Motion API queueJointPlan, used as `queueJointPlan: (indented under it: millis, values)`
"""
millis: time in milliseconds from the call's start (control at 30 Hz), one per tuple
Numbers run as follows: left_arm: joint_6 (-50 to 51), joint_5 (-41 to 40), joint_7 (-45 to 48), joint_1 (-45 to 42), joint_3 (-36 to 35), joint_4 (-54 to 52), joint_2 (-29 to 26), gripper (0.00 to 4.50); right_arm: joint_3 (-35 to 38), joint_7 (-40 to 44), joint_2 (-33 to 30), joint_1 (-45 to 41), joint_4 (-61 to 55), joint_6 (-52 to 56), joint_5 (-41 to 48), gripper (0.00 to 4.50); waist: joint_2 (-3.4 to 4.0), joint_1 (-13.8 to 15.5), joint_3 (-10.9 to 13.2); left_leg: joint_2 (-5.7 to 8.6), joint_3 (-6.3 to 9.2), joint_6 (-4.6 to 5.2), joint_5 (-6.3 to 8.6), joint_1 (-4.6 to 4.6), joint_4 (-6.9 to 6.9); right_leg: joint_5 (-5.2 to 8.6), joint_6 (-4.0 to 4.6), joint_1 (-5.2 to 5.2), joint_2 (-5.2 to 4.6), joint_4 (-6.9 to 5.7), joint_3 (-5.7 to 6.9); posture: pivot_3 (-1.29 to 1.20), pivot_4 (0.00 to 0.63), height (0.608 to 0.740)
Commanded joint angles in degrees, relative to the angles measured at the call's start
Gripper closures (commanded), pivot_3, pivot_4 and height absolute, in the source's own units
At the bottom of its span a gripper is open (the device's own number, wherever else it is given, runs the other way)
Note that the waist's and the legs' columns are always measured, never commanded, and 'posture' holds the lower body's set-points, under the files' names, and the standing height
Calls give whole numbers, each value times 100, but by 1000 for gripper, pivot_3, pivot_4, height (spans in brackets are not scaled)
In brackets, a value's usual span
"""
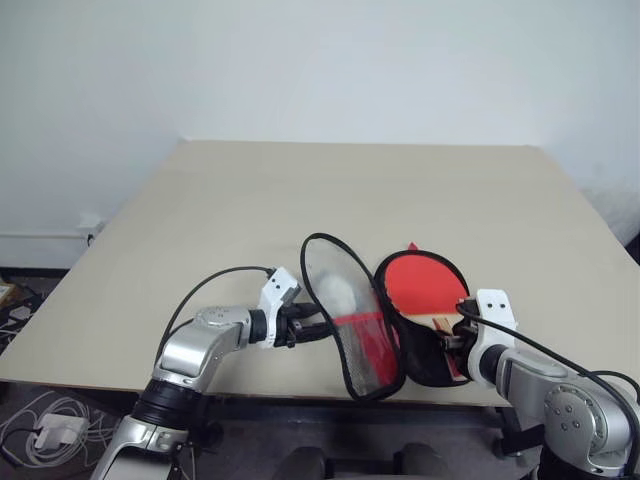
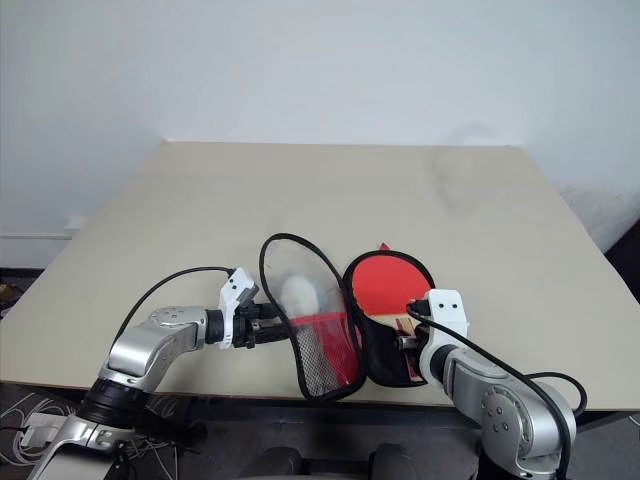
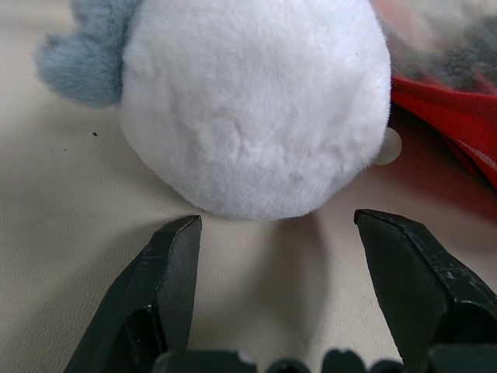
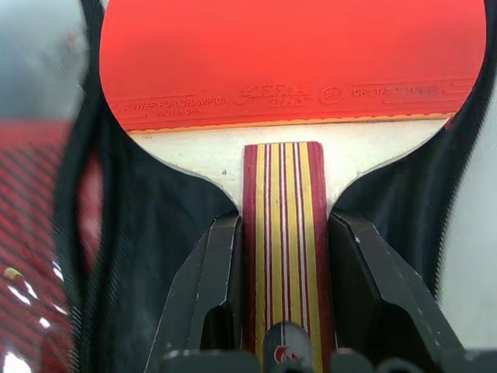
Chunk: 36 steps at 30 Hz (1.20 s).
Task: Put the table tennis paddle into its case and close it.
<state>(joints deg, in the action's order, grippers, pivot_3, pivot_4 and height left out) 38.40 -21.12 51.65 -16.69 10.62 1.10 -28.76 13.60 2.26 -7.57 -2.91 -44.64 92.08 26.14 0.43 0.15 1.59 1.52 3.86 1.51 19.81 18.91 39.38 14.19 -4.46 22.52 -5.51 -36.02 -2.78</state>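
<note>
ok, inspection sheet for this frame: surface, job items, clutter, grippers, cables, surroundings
Surface: beige table, bare apart from the items near the front edge.
Job's things: paddle lies red face up in the open case; the case's clear flap stands raised, not zipped.
Clutter: white plush toy with a grey part, on the table by the flap.
Grippers: left gripper open, just short of the toy; right gripper shut on the paddle handle.
Cables: black cable along each arm; white leads on the floor at left.
Surroundings: white wall.
</note>
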Motion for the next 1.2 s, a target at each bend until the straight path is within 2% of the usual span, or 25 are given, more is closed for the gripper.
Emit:
queueJointPlan:
  millis: [33, 300, 467, 633, 767, 900, 1000, 1100, 1200]
  values:
    - [-99, 40, 64, -107, 9, -7, 9, 1119, 0, -1, -19, 13, -161, 42, -125, 3304, 0, 1, 0, 0, 1, 0, 0, 0, 0, 0, 0, -1, 0, 0, 2, 0, 0, 716]
    - [-172, 71, 107, -39, -6, 4, -18, 1119, -269, -70, 116, -31, 181, -338, -467, 3304, -2, -2, -1, 0, 2, 0, 0, -3, 0, 0, 0, -3, 0, 1, 3, 0, 0, 716]
    - [-195, 82, 120, 12, -35, 2, -61, 1119, -321, -8, 92, -85, 298, -581, -579, 1679, -2, -3, -1, 0, 1, 0, 0, -6, 0, 0, 0, -5, 0, 1, 2, 0, 0, 716]
    - [-215, 87, 112, 18, -46, 21, -69, 1119, -159, 613, -170, -94, -181, -591, -164, 27, -1, -3, -1, 0, 1, 0, 0, -6, 0, 0, 0, -5, 0, 1, 1, 0, 0, 716]
    - [-6, -112, 185, 33, -74, -105, -28, 1119, 1268, 1963, -743, -260, -836, -862, 919, 27, 0, -2, 1, 1, 2, 1, 1, -4, 1, 0, -1, -7, -1, 4, 2, 0, 0, 716]
    - [204, -308, 578, 33, -7, -327, -202, 1119, 2418, 2533, -1161, -829, -590, -966, 1804, 27, -4, -15, 2, -4, 2, 18, 10, -12, -1, 0, -1, -17, 3, 9, 4, 0, 0, 716]
    - [153, -289, 949, 29, 136, -427, -420, 1119, 2688, 2418, -1268, -1141, -299, -1201, 1987, 27, -4, -15, 2, -10, 2, 23, 13, -12, -5, 0, 0, -13, 9, 7, 4, 0, 0, 716]
    - [103, -318, 1196, -45, 240, -569, -520, 1119, 2641, 2148, -1232, -1214, -63, -1530, 1916, 27, -3, -1, 2, -12, -1, 8, 4, -10, -5, 0, 0, -12, 11, 8, 2, 0, 0, 716]
    - [201, -410, 1035, -388, 214, -610, -169, 1119, 2434, 1689, -1063, -1213, 283, -1915, 1620, 27, -4, 19, 2, -4, -3, 4, 2, -9, -2, 0, 0, -14, 1, 8, 0, 0, 0, 716]
